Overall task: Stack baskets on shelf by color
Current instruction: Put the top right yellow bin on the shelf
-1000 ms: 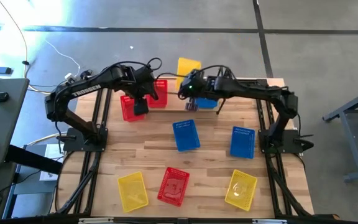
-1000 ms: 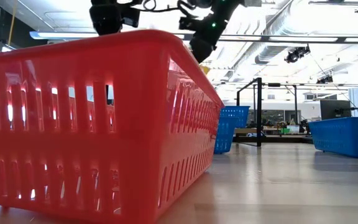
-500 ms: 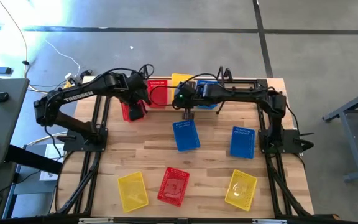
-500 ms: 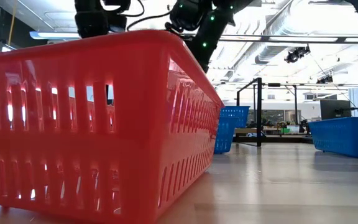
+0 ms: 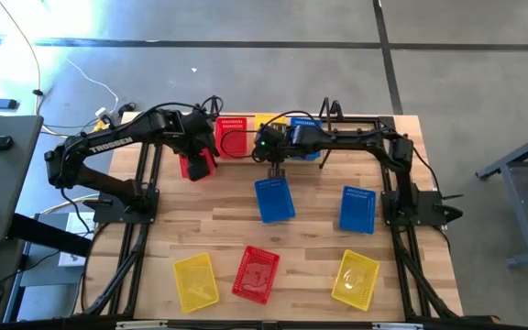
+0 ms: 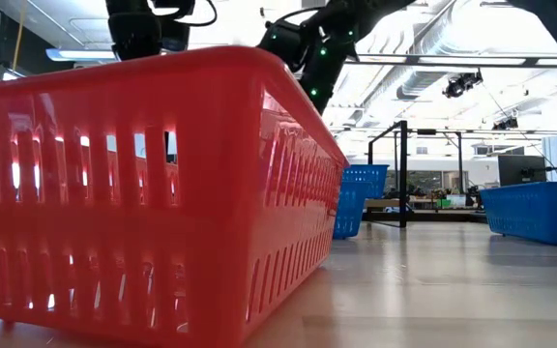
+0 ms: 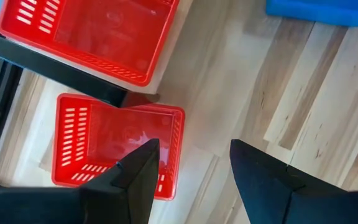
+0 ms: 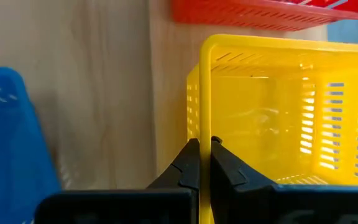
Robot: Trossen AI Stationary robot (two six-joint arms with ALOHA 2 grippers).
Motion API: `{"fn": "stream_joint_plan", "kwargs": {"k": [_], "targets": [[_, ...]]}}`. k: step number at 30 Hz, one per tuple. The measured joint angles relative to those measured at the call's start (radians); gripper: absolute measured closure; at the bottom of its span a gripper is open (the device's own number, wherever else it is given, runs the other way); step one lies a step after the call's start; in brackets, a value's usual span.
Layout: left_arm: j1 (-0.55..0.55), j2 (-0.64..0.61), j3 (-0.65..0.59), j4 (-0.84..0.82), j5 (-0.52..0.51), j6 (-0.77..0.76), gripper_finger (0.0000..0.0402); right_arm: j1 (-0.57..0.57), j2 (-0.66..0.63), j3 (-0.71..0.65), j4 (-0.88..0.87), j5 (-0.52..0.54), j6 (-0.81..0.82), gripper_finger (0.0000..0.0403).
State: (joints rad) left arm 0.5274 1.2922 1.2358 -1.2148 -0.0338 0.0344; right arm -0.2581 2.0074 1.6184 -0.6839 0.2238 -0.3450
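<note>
Baskets like the yellow basket [image 8: 272,106] look light and bendy, so the right end effector [image 8: 204,163] pinches its thin rim while the left end effector [image 7: 194,163] stands wide.

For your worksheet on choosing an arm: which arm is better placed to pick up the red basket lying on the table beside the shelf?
Probably the left. Its open claw hangs directly over the red basket beside the shelf, while the right claw is shut on the yellow basket.

You get bright, even light from ceiling lamps [image 6: 162,55] glaring white; the near red basket [image 6: 143,193] glows through, blurred, and shadows on the table [image 5: 310,238] stay faint.
</note>
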Motion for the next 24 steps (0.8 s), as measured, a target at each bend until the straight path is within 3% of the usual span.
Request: {"fn": "stream_joint_plan", "kwargs": {"k": [15, 24], "targets": [[0.0, 0.0, 0.0, 0.003, 0.0, 0.002, 0.0215, -0.002, 0.001, 0.0, -0.002, -0.023, 0.007, 0.0399], [0.0, 0.001, 0.0, 0.002, 0.0, 0.003, 0.0215, -0.001, 0.001, 0.0, 0.013, 0.019, 0.041, 0.0331]]}}
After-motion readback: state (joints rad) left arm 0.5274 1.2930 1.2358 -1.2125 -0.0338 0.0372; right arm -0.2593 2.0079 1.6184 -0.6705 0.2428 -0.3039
